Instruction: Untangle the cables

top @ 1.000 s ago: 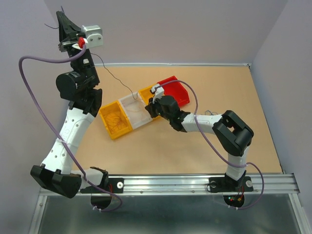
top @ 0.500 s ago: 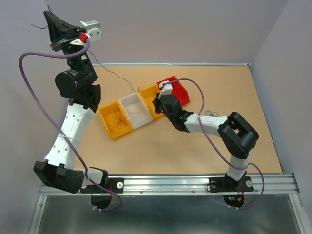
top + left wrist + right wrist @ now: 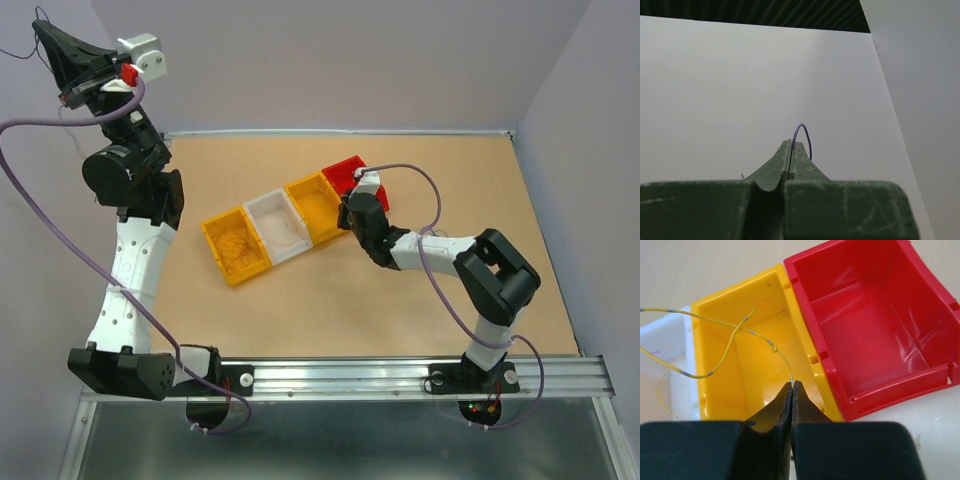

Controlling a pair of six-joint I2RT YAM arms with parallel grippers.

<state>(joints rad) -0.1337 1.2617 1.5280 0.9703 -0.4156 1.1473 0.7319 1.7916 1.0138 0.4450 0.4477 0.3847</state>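
My left gripper (image 3: 42, 27) is raised high at the far left, well away from the bins. In the left wrist view the left gripper (image 3: 791, 145) is shut on a hair-thin blue-purple cable (image 3: 804, 131), which loops out past the tips. My right gripper (image 3: 345, 213) hovers over the near end of the middle yellow bin (image 3: 303, 187). In the right wrist view the right gripper (image 3: 792, 383) is shut on the end of a knotted yellow cable (image 3: 735, 335), which trails left across that yellow bin (image 3: 730, 282) into the white bin (image 3: 670, 322).
Four bins stand in a slanted row on the tan table: a yellow bin (image 3: 212, 240) holding fine yellowish wires, a white bin (image 3: 262, 203), the middle yellow one, and a red bin (image 3: 342, 169), whose inside (image 3: 875, 330) shows bare. Grey walls close in at the left, back and right.
My left arm has swung up and to the left, and the dark strand from it to the white bin no longer shows. My right gripper has moved right, toward the red bin.
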